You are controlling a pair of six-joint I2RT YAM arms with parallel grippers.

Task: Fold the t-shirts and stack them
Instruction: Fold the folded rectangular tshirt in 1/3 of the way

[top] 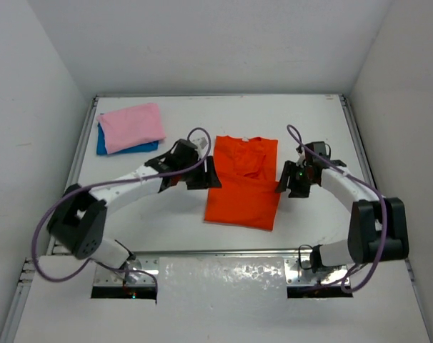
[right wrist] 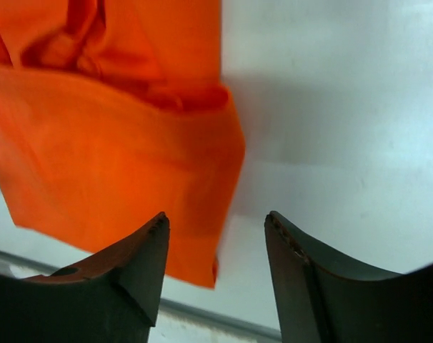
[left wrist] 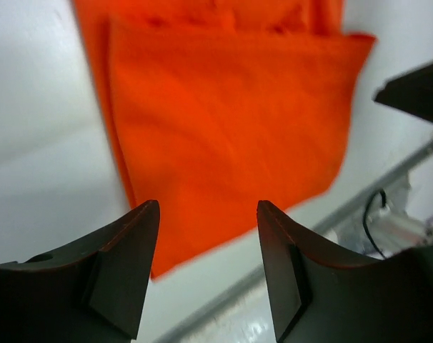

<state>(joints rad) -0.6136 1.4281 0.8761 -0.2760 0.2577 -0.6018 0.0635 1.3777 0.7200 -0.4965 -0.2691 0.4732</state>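
An orange-red t-shirt (top: pixel 244 182) lies partly folded at the table's middle, its lower half doubled up over the chest, collar toward the far side. It fills the left wrist view (left wrist: pixel 231 121) and the left of the right wrist view (right wrist: pixel 109 150). My left gripper (top: pixel 204 174) hovers at the shirt's left edge, open and empty (left wrist: pixel 208 211). At the shirt's right edge my right gripper (top: pixel 286 180) is open too, nothing between its fingers (right wrist: pixel 216 221). A folded pink t-shirt (top: pixel 132 126) rests on a folded blue one (top: pixel 123 148) at the far left.
White walls enclose the table on three sides. A metal rail (top: pixel 216 251) runs along the near edge in front of the arm bases. Purple cables loop over both arms.
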